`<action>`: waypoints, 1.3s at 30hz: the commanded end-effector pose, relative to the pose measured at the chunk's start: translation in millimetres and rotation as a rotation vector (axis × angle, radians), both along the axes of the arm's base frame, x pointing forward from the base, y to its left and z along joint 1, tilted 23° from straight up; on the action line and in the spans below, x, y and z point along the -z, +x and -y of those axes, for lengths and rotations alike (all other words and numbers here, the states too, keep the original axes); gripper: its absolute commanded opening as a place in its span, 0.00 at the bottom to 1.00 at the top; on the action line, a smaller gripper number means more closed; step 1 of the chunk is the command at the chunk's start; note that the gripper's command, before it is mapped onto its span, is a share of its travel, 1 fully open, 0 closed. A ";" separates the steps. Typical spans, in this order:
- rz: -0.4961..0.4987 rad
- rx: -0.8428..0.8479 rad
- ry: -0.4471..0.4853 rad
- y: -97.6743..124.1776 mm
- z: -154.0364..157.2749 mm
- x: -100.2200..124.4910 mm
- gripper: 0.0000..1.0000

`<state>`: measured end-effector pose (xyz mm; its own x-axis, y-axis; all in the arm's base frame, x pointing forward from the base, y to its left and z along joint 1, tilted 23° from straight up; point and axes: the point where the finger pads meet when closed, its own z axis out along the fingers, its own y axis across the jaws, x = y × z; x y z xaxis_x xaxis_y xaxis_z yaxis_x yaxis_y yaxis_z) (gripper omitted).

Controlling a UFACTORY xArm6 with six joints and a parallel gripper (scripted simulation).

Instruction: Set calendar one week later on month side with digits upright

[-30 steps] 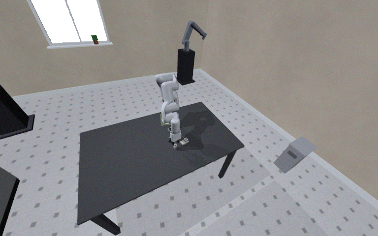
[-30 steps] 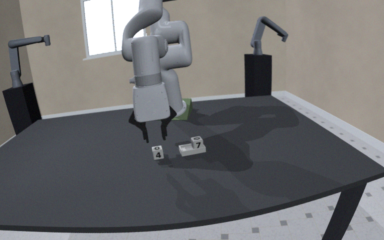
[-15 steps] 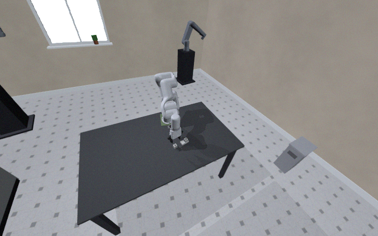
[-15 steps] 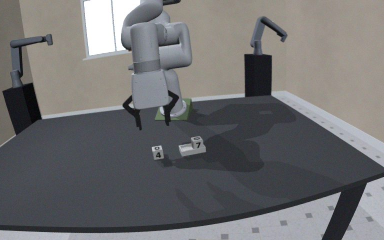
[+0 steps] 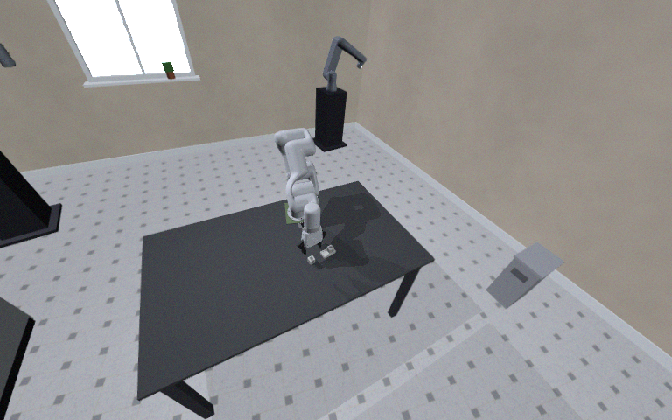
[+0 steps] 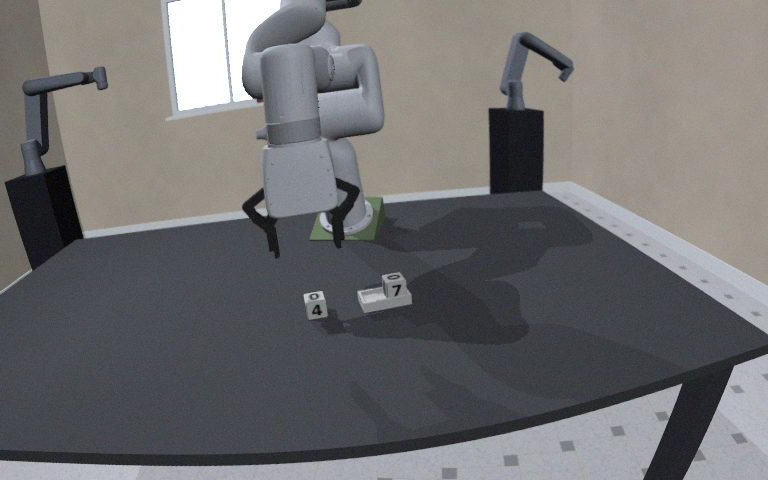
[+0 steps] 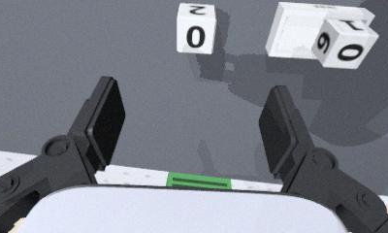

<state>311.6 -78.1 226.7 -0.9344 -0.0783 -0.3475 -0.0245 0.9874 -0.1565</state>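
My gripper (image 5: 313, 251) (image 6: 307, 250) (image 7: 193, 100) is wide open and empty, above the table and behind the loose cube. That loose white cube (image 5: 311, 259) (image 6: 315, 306) (image 7: 196, 35) sits on the table left of the tray, 0 on top, 4 towards the exterior camera; the wrist view shows a foreshortened 2. The white tray (image 5: 324, 255) (image 6: 370, 305) (image 7: 275, 30) has foreshortened month lettering on its robot-facing side. A second cube (image 5: 331, 248) (image 6: 393, 287) (image 7: 349, 51) stands in its right part, 0 on top, 7 in front, 6 on another face. It looks turned against the tray walls.
The dark table (image 5: 214, 291) (image 6: 168, 356) carries everything. The arm's green base plate (image 5: 290, 214) (image 6: 324, 234) is at the back. A short gap separates the loose cube from the tray. The arm's shadow lies across the tray's right side. Other arms on black pedestals stand away from the table.
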 end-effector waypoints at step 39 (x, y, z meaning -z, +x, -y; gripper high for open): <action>-0.131 -0.844 -0.316 4.4 -38.0 5.6 1.00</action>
